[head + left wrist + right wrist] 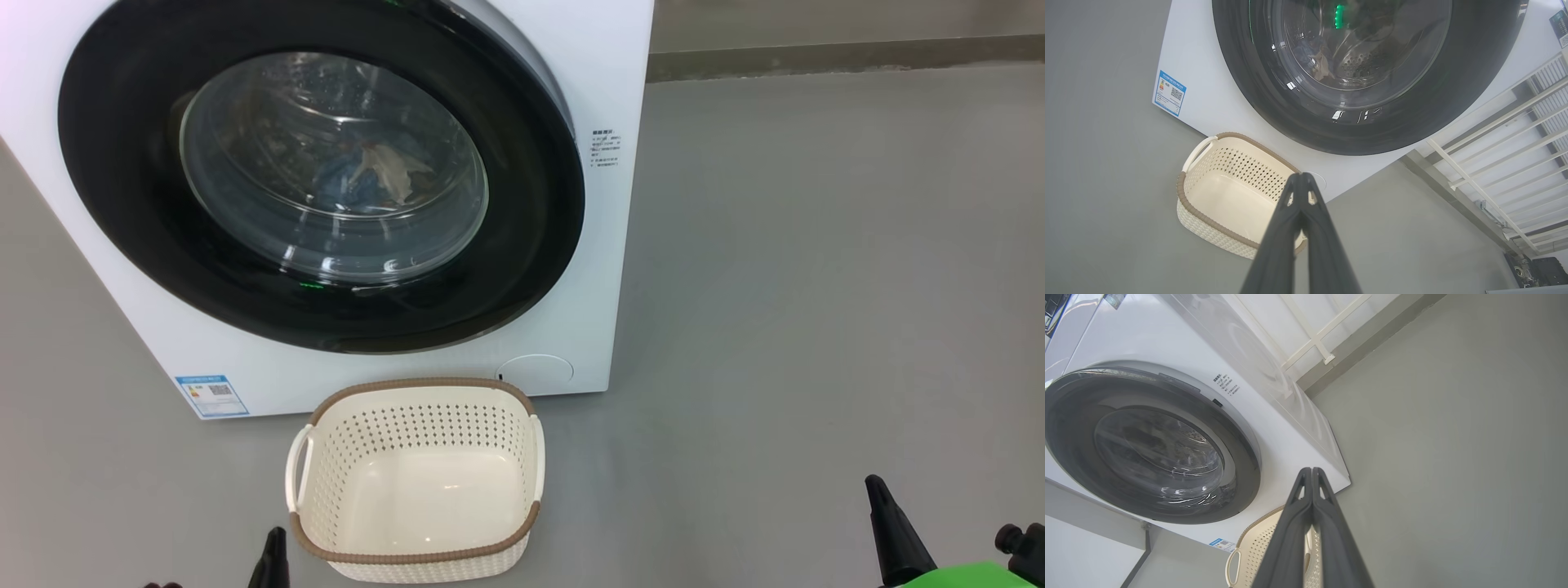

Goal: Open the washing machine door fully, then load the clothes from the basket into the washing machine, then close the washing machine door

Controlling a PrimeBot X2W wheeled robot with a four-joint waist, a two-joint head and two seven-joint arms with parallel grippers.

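The white washing machine (608, 269) stands at the left of the head view. The washing machine door (122, 171), with its black rim and glass bowl, lies closed against the front. Through the glass I see the clothes (371, 175) in the drum, blue with a cream part; they also show in the left wrist view (1321, 67). In front of the machine sits the basket (416, 384), with nothing in it. My left gripper (273, 555) is up in the air, short of the basket, shut and holding nothing (1301, 175). My right gripper (894, 531) is far to the right over the floor, shut and holding nothing (1311, 470).
Grey floor (816, 286) stretches to the right of the machine up to a dark skirting strip (816, 57). A white barred frame (1494, 139) stands past the machine's far side. A blue label sticker (212, 396) marks the lower front corner.
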